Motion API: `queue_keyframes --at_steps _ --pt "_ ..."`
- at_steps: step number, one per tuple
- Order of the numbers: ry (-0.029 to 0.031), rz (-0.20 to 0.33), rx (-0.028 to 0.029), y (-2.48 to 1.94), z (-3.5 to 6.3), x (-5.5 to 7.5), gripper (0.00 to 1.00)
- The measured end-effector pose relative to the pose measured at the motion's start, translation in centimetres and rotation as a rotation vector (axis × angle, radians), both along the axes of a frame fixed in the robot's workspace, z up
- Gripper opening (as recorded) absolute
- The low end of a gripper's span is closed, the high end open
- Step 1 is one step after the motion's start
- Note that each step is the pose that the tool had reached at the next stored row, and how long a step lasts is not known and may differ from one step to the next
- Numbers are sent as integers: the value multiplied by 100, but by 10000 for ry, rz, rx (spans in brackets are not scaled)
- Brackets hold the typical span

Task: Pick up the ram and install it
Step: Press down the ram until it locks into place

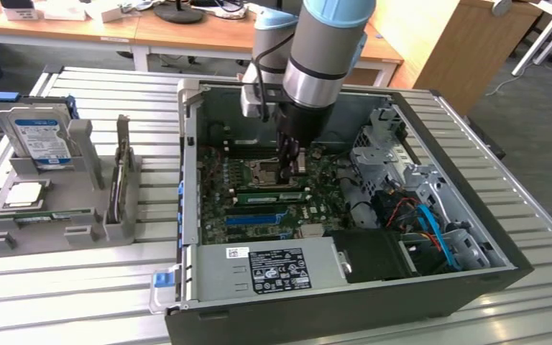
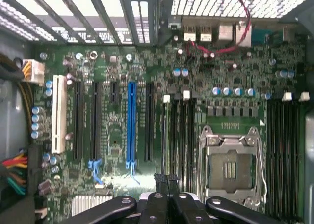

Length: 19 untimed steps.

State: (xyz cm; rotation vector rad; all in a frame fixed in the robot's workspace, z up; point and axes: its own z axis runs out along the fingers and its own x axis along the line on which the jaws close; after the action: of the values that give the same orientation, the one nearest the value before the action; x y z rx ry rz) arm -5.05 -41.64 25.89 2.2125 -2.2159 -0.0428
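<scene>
In the exterior view, the arm is reaching down into the open case point(image 1: 333, 316). The gripper point(image 1: 293, 169) is hanging just beside the socket point(image 1: 261, 171). The ram point(image 1: 271, 195) is sitting in a slot near the socket. Well apart from the socket, a grey tray point(image 1: 26, 241) is holding a hard drive point(image 1: 37, 136), a processor point(image 1: 25, 194) and another green stick point(image 1: 55, 214).

In the wrist view, the gripper point(image 2: 167, 179) is showing its fingers drawn narrow at one end of the ram point(image 2: 165, 140), which is lying edge-on in the outermost of the four slots left of the socket point(image 2: 229, 167). I cannot tell whether they are pinching it.
</scene>
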Motion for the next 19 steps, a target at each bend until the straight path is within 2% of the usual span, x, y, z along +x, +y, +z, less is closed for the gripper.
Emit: queue_keyframes --at_steps 19 --pt "0 -99 1 1 -1 6 11"
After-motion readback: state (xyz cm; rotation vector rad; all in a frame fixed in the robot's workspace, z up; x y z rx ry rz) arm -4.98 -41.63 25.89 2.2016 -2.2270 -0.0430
